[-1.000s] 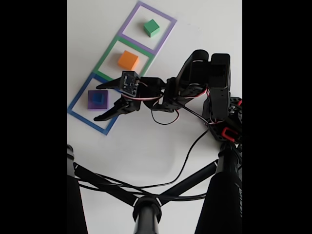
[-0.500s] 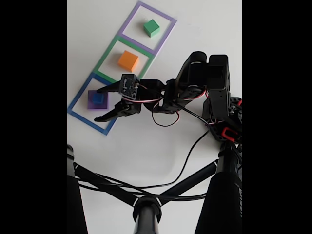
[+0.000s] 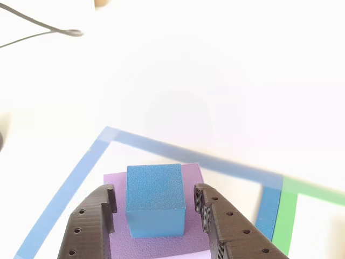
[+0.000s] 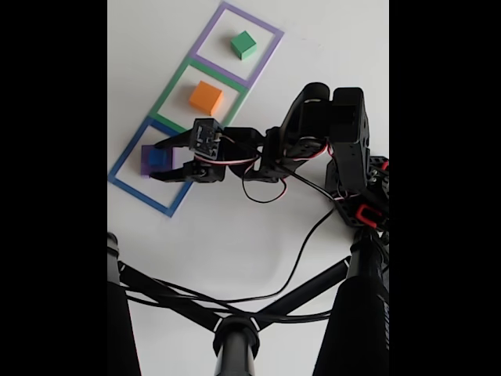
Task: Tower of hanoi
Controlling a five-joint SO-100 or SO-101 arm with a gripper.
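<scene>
Step in hand: grasp of blue cube (image 3: pixel 154 198). Blue cube sits on purple slab (image 3: pixel 153 243) inside blue outline (image 4: pixel 139 188).

Gripper (image 4: pixel 163 160) is lowered around cube, 2 fingers (image 3: pixel 89 226) flanking it left and right in other view. Jaws are part-open; narrow gaps show on both sides, no firm contact visible.

Orange cube (image 4: pixel 206 96) is in green outline (image 4: pixel 168 90); green cube (image 4: pixel 243 45) is in purple outline (image 4: pixel 270 31).

Next move, by judgement: close jaws squarely on cube, lift straight up without dragging slab.
</scene>
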